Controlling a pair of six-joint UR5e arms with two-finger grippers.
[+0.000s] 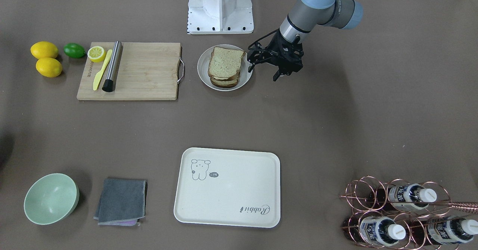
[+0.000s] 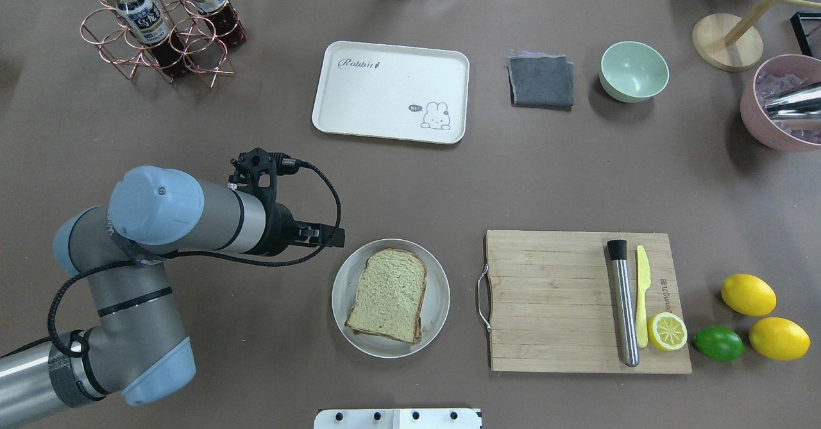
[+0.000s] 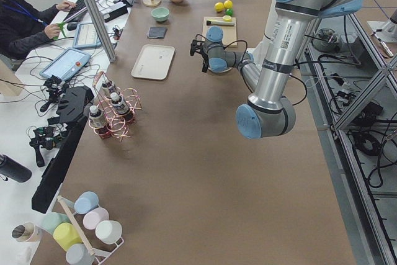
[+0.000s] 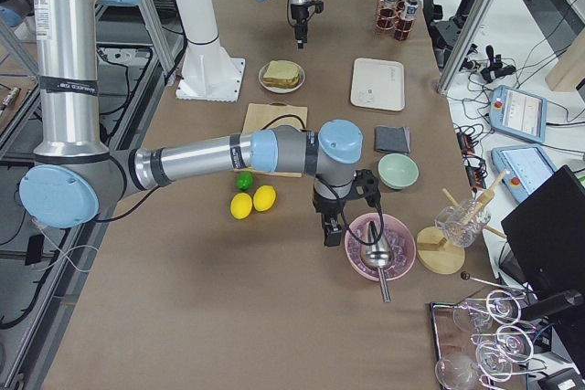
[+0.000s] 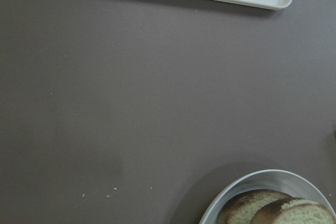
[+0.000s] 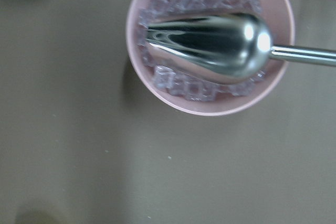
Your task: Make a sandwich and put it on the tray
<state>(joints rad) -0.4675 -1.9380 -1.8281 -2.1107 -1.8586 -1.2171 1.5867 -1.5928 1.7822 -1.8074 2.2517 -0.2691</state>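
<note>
A smooth matt finish is shown by the cream tray [image 1: 239, 209], a rough porous crumb by the sandwich [image 1: 225, 64], grained pale wood by the cutting board [image 1: 145, 74], brushed metal by the rod [image 1: 112, 63], soft cloth by the grey towel [image 1: 121, 201], and mirror-polished metal by the scoop [image 6: 210, 45].

1. Left arm [image 2: 211, 217]: silver-grey tubular links, pale-blue joint caps, black seam rings.
2. Left gripper [image 1: 263, 73]: black, angular linkage.
3. Wrist cable [image 2: 337, 210]: black, looped.
4. Right arm [image 4: 196, 160]: matching silver tubes, blue caps.
5. Base pedestal [image 1: 220, 7]: white, dark screws along its edge.
</note>
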